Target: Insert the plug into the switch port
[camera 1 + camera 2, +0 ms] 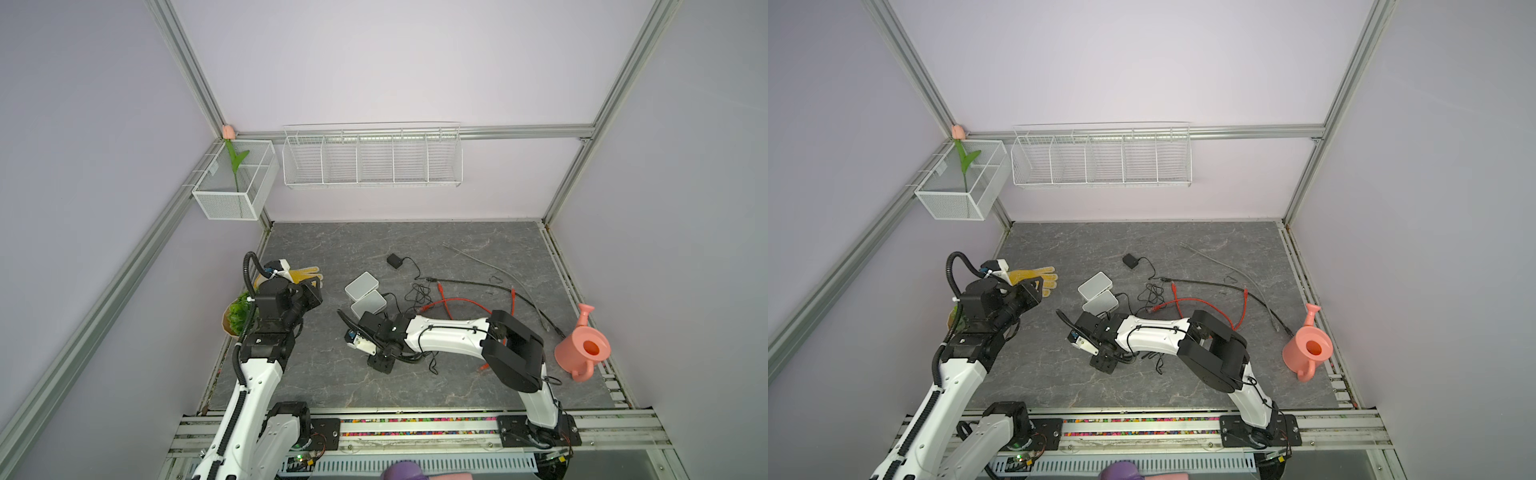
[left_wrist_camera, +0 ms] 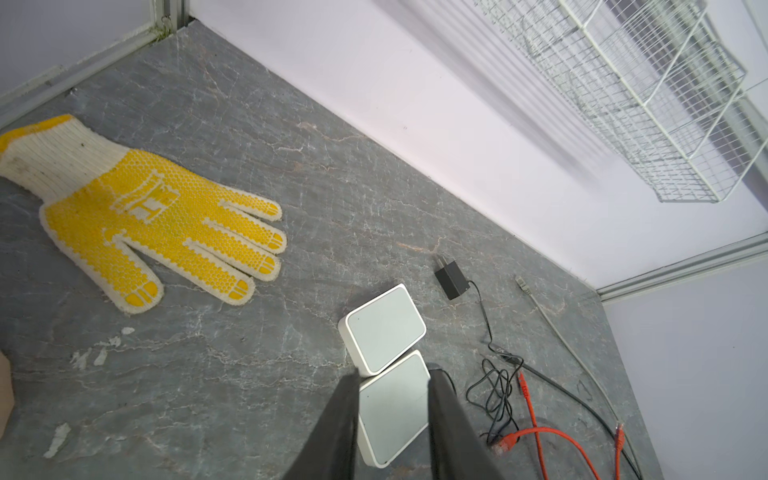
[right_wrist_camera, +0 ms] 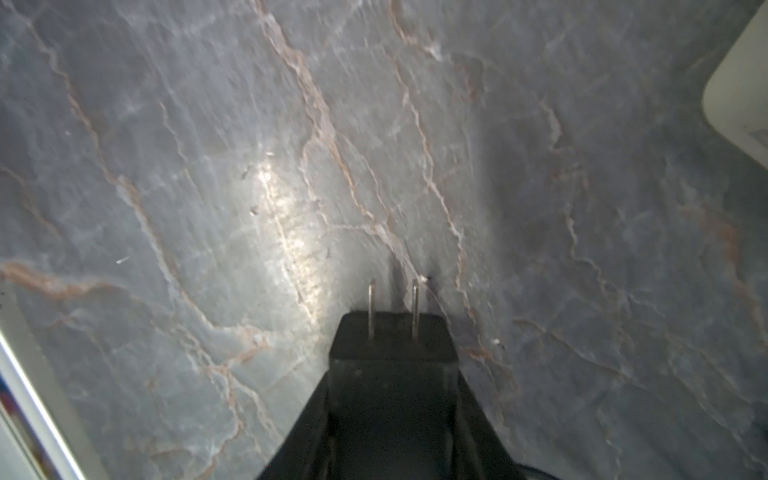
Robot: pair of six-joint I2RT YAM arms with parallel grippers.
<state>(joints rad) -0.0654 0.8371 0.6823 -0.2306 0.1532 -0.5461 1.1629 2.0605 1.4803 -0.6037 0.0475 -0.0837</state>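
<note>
Overhead look at a grey marbled tabletop (image 1: 374, 399) with two robot arms reaching in from its front edge. Near the middle, a little toward the front edge: right gripper (image 1: 380, 362) low over the surface, pressed onto a black power plug (image 1: 380, 367) and pinching it by its sides. From the right wrist view, the black power plug (image 3: 390, 338) wedged between dark fingers (image 3: 299, 424), two bare metal prongs (image 3: 371, 307) pointing ahead at the stone; impossible to tell whether touching it. Thin black cord (image 1: 432, 363) trailing beside the white forearm.

Just behind the right gripper, toward the back edge: two white boxes lying flat, corner against corner, the farther switch (image 1: 361, 286) and the nearer switch (image 1: 369, 307). Ports not visible. Toward the right edge from these: a tangle of black cord and red network cables (image 1: 457, 300), with one red plug end (image 2: 505, 444) close to the nearer switch. Farther back, alone: a second black adapter (image 1: 395, 261).

Near the left edge, raised above the surface: left gripper (image 2: 392, 374), fingers spread, nothing between them, the nearer switch showing through the gap. Near it, flat on the tabletop, a yellow-dotted work glove (image 2: 137, 220); at the left edge, a green potted plant (image 1: 240, 311). At the right edge, a pink watering can (image 1: 582, 349)
</note>
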